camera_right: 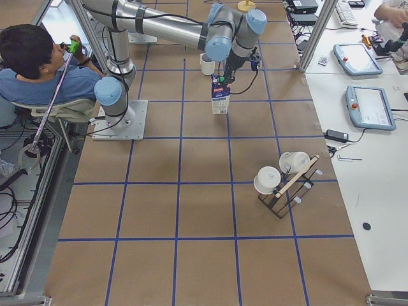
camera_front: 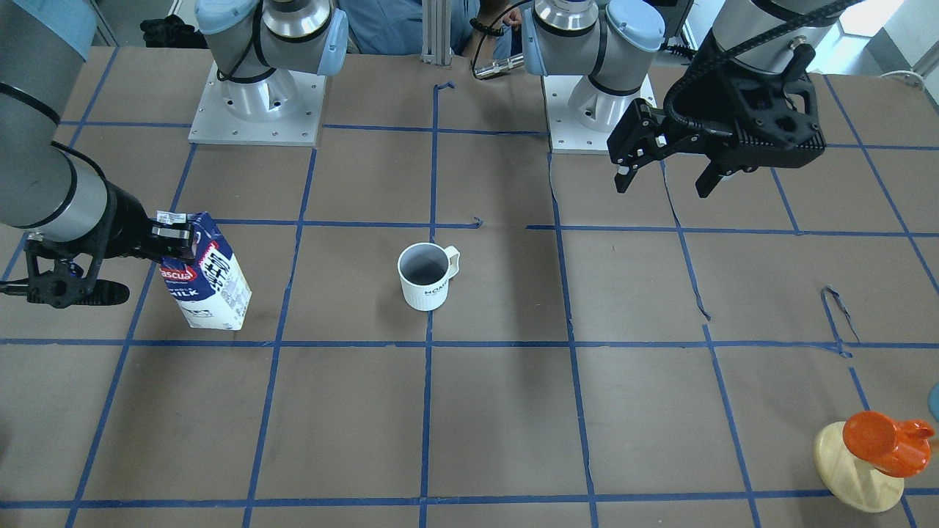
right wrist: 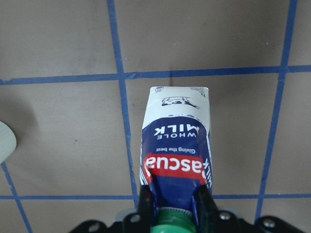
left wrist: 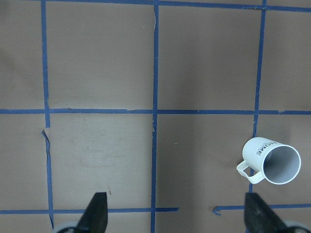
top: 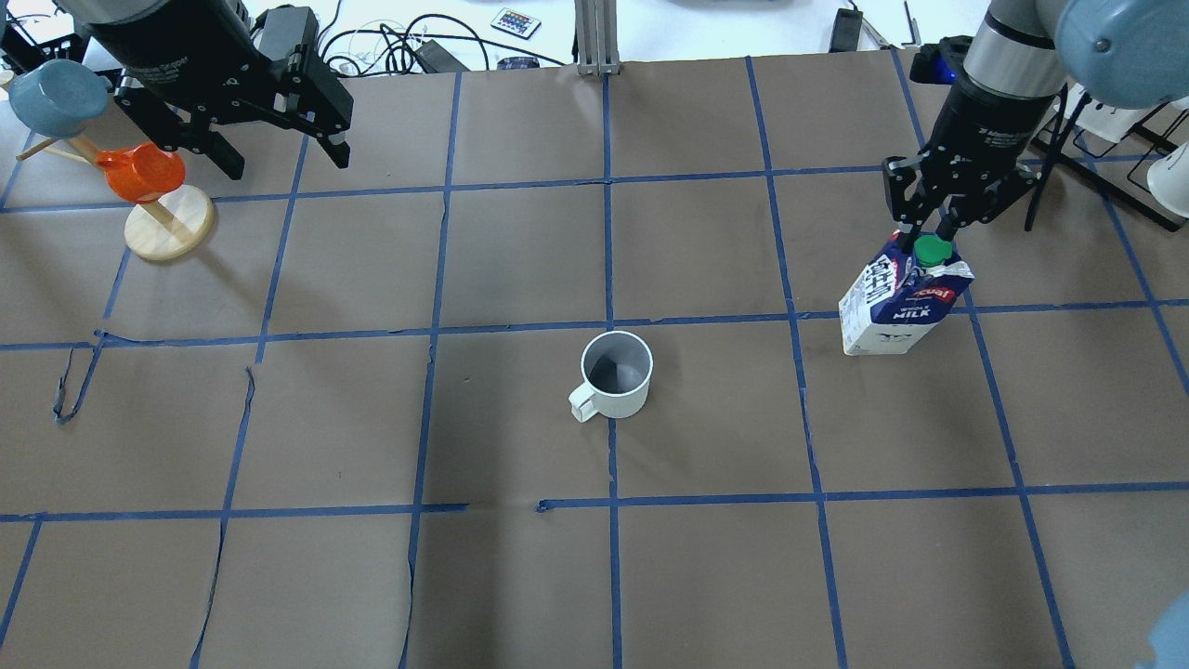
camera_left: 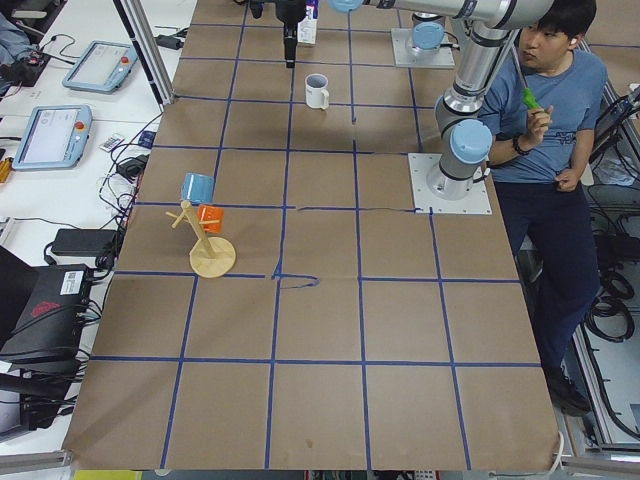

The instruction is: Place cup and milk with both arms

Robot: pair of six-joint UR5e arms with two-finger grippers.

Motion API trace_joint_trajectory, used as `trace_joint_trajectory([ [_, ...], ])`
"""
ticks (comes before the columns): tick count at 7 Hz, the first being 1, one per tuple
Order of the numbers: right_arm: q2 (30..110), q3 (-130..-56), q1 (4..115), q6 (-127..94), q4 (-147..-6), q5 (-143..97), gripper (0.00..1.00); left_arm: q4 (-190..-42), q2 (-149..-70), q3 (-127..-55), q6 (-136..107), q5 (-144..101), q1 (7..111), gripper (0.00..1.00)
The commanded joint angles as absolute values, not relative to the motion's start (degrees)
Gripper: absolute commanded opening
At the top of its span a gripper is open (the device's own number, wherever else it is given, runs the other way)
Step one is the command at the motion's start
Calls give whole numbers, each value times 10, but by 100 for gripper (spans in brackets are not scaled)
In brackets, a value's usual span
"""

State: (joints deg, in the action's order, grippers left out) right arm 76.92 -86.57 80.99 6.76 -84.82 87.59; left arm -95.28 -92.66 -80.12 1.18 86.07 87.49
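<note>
While right pincer [top: 926,234] clamps the milk [top: 892,307] by its gable top, carton tilted beneath it, left pincer [camera_front: 664,189] hovers with jaws spread, empty; cup [top: 616,374] upright on counter [top: 743,576] between the 2 pincers, well apart from both.

In the left wrist view the bottom edge cuts off the left gripper [left wrist: 177,216], leaving only two black fingertips [left wrist: 97,212]. In the right wrist view the same edge cuts the green cap [right wrist: 173,221] of the milk [right wrist: 177,145], and the right gripper [right wrist: 175,203] covers the carton's top ridge. A pale curved shape [right wrist: 6,141] at that view's left edge cannot be named. From the right side the right arm [camera_right: 218,46] hides part of the cup [camera_right: 206,65]. The front view's right edge cuts a blue shape [camera_front: 934,401].
</note>
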Motion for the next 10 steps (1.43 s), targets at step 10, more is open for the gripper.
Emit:
trace_joint_trajectory([
  [10,711,-848,1005,-62,-917,802,0,-954,-918,-803,12,860,872,100],
])
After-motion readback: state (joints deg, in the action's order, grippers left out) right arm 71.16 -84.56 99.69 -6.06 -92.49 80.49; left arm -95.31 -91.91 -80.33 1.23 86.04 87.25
